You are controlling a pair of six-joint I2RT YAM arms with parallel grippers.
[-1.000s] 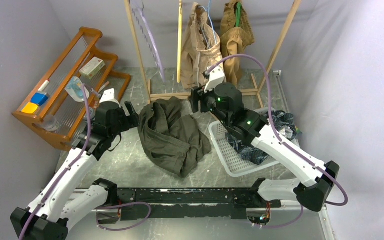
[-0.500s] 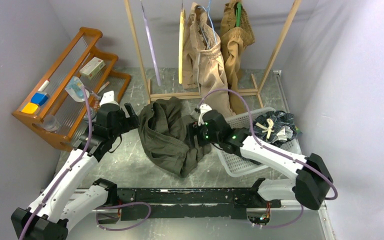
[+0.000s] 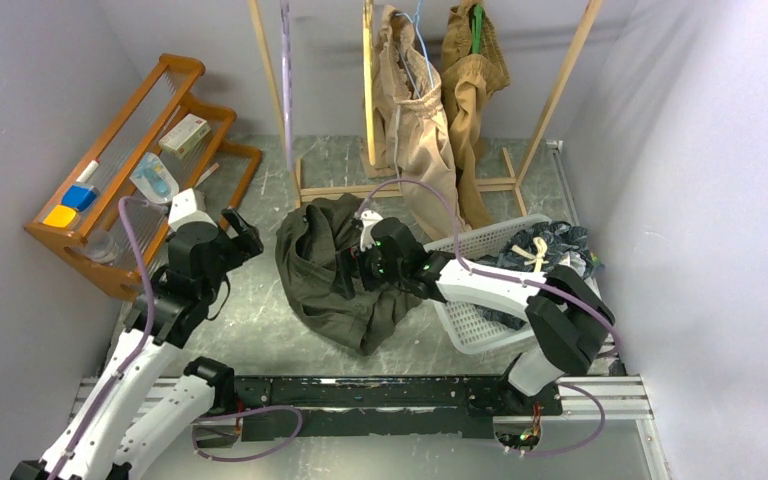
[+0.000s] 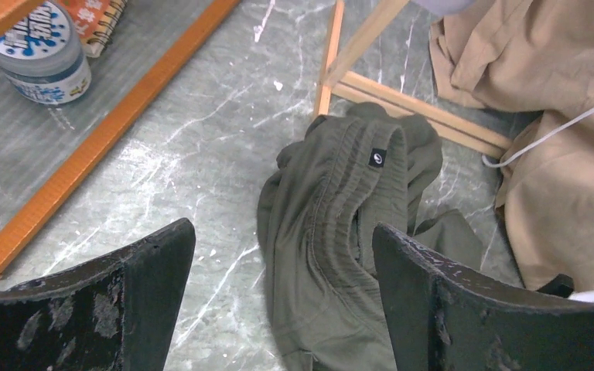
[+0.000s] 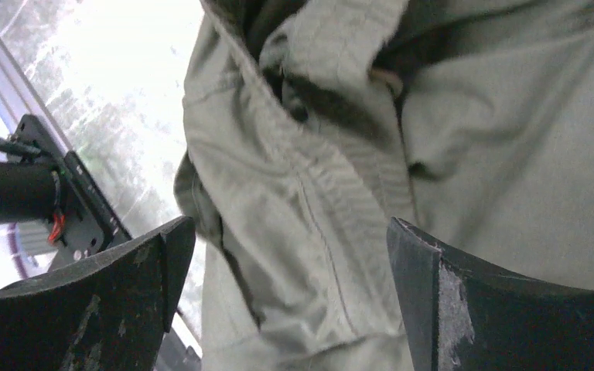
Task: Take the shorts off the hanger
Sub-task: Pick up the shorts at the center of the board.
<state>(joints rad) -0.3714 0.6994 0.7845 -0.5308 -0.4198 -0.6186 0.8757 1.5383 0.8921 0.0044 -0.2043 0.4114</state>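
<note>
The right gripper (image 5: 288, 232) hangs low over the olive green shorts (image 3: 332, 280), its fingers spread wide with the cloth's seams and folds filling the gap between them. Nothing is clamped. From this close I cannot say for sure whether the fingertips touch the fabric. The left gripper (image 4: 282, 236) is also spread wide and holds nothing. It is raised above the table (image 3: 260, 330) to the left of the same garment, pointing toward it.

At the back of the table stands the wooden rack (image 3: 564, 88), and an orange shelf (image 3: 182, 66) runs along the left wall. The olive green shorts lie off the rack in a loose heap in the middle of the table, between the two arms, with the waistband end nearest the rack's base. To their right sits a white basket (image 3: 465, 325) with the right arm reaching across its near corner. The dark navy shorts (image 3: 560, 240) are bunched at the basket's far end.

Two garments are on the rack. The light beige shorts (image 3: 420, 130) hang from a blue hanger (image 3: 418, 22), their lower edge dropping just behind the right arm's wrist. The tan-brown shorts (image 3: 470, 75) hang beside them on a green hanger (image 3: 477, 25).

A jar (image 4: 42, 54) with blue print stands on the shelf, and a small black label (image 4: 377, 158) shows on the olive waistband.
</note>
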